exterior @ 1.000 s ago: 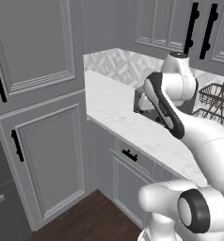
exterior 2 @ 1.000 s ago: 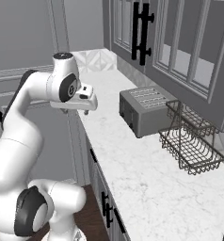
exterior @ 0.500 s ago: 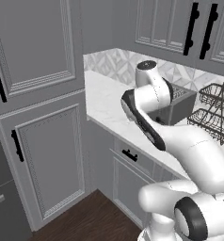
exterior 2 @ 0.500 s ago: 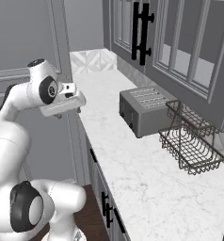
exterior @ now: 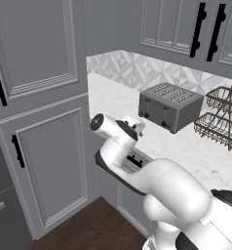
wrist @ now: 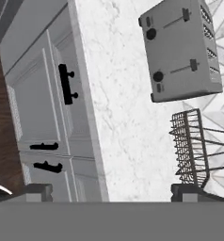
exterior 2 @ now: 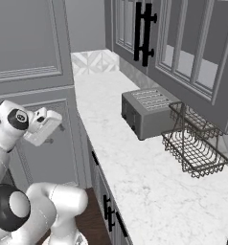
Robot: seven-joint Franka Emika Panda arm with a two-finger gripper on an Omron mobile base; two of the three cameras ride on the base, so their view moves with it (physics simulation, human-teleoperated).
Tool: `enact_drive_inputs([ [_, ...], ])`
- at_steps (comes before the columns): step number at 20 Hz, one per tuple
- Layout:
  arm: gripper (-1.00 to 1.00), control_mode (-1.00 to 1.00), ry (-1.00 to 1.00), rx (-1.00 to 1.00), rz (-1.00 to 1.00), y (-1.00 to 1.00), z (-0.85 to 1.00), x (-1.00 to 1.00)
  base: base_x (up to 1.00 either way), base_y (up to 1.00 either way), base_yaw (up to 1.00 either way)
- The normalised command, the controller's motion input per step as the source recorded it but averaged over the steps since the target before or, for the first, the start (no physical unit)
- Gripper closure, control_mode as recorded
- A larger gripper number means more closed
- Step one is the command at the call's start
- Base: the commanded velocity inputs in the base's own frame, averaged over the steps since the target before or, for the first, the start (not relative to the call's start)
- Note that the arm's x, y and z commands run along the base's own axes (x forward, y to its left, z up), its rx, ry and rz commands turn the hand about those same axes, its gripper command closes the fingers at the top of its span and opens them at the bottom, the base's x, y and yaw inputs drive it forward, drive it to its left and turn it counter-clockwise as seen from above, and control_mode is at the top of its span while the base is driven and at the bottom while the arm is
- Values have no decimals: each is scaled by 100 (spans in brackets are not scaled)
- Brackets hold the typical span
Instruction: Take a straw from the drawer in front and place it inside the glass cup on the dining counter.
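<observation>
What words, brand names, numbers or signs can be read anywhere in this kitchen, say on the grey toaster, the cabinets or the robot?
None: no readable text on anything.
Boxy grey metal toaster: plain dark knobs and levers, no markings.
Grey panelled drawer front with its short black bar handle: blank.
Dark wire dish rack: no tag.
White marble-look counter: grey veins alone.

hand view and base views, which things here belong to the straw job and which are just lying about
For the job:
- wide grey drawer with short black bar handle, closed
- open two-finger gripper, empty

Just lying about:
- grey metal toaster
- dark wire dish rack
- white marble-look counter
- tall grey cabinet doors
</observation>
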Motion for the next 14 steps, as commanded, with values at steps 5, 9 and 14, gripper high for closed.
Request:
enact_drive_inputs([
  [5,-100,-100,0,-27,0,25,-91,9,0,0,0],
  [9,-100,-100,0,-21,-2,1,-78,38,0,0,0],
  [14,-100,-100,0,-8,0,-2,-60,42,0,0,0],
])
